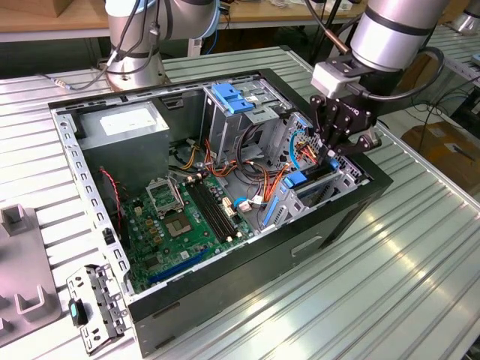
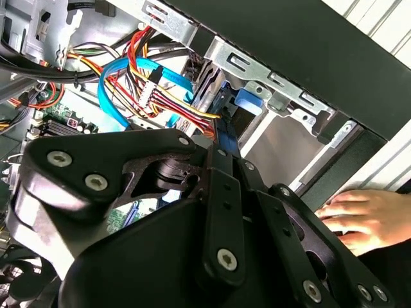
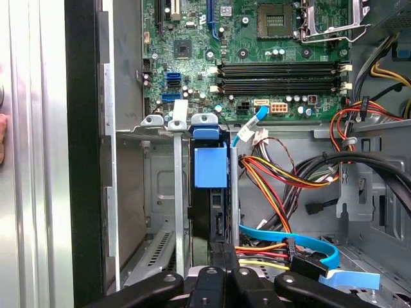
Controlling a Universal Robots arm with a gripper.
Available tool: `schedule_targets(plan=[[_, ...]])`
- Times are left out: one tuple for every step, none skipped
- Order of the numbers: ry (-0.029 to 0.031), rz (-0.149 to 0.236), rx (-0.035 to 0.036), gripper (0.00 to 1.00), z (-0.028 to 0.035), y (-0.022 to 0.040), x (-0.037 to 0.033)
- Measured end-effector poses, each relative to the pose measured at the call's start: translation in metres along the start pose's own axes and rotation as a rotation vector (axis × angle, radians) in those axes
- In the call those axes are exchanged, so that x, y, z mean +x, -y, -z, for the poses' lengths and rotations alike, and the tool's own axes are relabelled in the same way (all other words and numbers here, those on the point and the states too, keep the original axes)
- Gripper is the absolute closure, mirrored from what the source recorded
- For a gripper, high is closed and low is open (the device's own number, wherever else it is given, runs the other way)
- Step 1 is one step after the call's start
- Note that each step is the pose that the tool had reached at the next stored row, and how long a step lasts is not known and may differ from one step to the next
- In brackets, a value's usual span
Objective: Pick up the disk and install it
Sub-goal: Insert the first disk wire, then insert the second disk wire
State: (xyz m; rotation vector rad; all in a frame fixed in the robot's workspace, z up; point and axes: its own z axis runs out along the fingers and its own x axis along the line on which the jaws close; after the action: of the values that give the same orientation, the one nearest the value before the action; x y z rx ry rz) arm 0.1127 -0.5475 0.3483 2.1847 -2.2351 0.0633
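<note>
Already the disk (image 3: 210, 168), a flat slab in a glossy blue plastic carrier, stands on edge in the perforated steel drive cage (image 1: 330, 184), long axis running down into it. Directly above, the black tool (image 1: 335, 154) has its fingers drawn narrow against the disk's top edge, though I cannot tell whether they grip it. A hand (image 2: 359, 218) rests on the ribbed metal counter (image 1: 390, 285) beside the case.

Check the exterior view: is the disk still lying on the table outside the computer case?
No: the disk stands on edge in the drive cage inside the case, under the gripper.

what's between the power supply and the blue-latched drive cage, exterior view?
In the exterior view, a bundle of orange, yellow and red cables lies between the power supply and the drive cage, above the motherboard.
</note>
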Motion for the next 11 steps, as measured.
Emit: schedule_targets(plan=[[0.0,0.0,0.0,0.89,0.0,0.0,0.0],[0.0001,0.0,0.0,0.89,0.0,0.0,0.0],[0.0001,0.0,0.0,0.89,0.0,0.0,0.0],[0.0001,0.0,0.0,0.89,0.0001,0.0,0.0],[0.0001,0.0,0.0,0.89,0.0,0.0,0.0],[0.0001,0.0,0.0,0.89,0.0,0.0,0.0],[0.0001,0.0,0.0,0.89,0.0,0.0,0.0],[0.0002,0.0,0.0,0.89,0.0,0.0,0.0],[0.0002,0.0,0.0,0.89,0.0,0.0,0.0],[0.0002,0.0,0.0,0.89,0.0,0.0,0.0],[0.0002,0.0,0.0,0.89,0.0,-0.0001,0.0]])
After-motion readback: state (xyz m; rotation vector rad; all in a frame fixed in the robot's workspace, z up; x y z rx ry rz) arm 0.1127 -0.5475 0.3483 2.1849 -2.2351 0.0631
